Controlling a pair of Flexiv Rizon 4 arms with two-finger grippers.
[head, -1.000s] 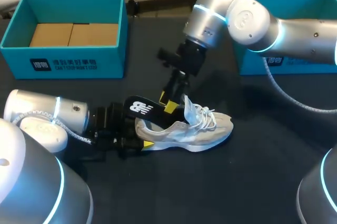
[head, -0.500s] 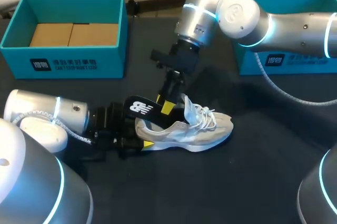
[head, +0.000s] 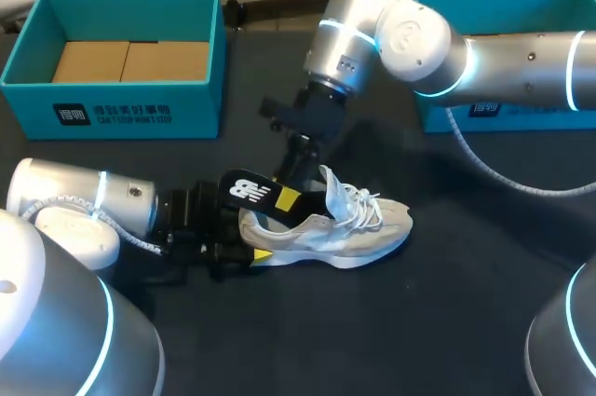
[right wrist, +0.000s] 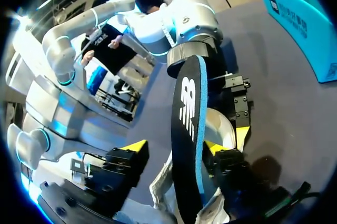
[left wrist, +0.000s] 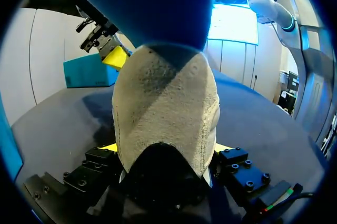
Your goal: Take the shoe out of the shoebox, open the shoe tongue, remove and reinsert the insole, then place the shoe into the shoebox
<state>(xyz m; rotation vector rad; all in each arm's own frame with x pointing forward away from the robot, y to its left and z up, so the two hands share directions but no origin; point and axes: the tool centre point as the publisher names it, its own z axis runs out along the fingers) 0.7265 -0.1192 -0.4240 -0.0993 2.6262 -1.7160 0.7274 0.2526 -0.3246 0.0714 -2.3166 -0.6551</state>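
Note:
A pale grey shoe (head: pixel 335 222) lies on its sole at the table's middle, toe pointing right. Its black insole (head: pixel 250 192) sticks out of the heel opening, slanting up to the left. My left gripper (head: pixel 240 239) lies low at the heel; in the left wrist view the heel (left wrist: pixel 166 113) fills the gap and both yellow tips press its sides. My right gripper (head: pixel 283 189) comes down from above and straddles the insole (right wrist: pixel 187 145). One fingertip (right wrist: pixel 134 147) still stands apart from the insole, so this gripper is open. The tongue (head: pixel 331 189) stands raised.
A teal shoebox (head: pixel 112 102) with cardboard inside stands at the back left. A second teal box (head: pixel 447 115) is at the back right, behind my right arm. Dark table surface lies bare in front of the shoe.
My right gripper has slid left along the insole, and its fingers have narrowed around it. Shoe, insole and left arm have kept still.

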